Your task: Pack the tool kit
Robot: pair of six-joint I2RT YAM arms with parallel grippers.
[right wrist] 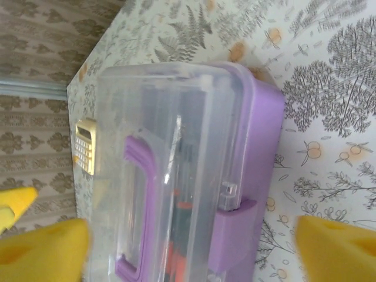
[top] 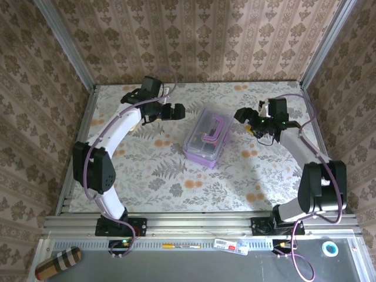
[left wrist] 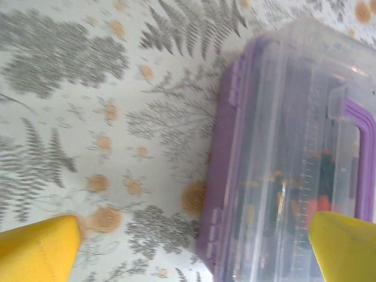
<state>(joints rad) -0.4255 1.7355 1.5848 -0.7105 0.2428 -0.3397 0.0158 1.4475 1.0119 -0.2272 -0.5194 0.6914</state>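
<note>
The tool kit (top: 207, 138) is a purple case with a clear lid and purple handle, lying flat mid-table with the lid down. Orange and dark screwdriver handles (right wrist: 187, 205) show through the lid. My left gripper (top: 176, 110) hovers open just left of the case's far end, and its yellow fingertips (left wrist: 38, 249) frame the case's purple edge (left wrist: 220, 176) without touching it. My right gripper (top: 244, 114) stands open to the right of the case. Its yellow pads (right wrist: 338, 249) sit wide on either side of the case's latch (right wrist: 235, 205), apart from it.
A yellow calculator (right wrist: 85, 145) lies left of the case, under my left arm. Metal rails and wallpapered walls (top: 194, 35) close in the table on three sides. Open tablecloth (top: 176, 176) lies in front of the case.
</note>
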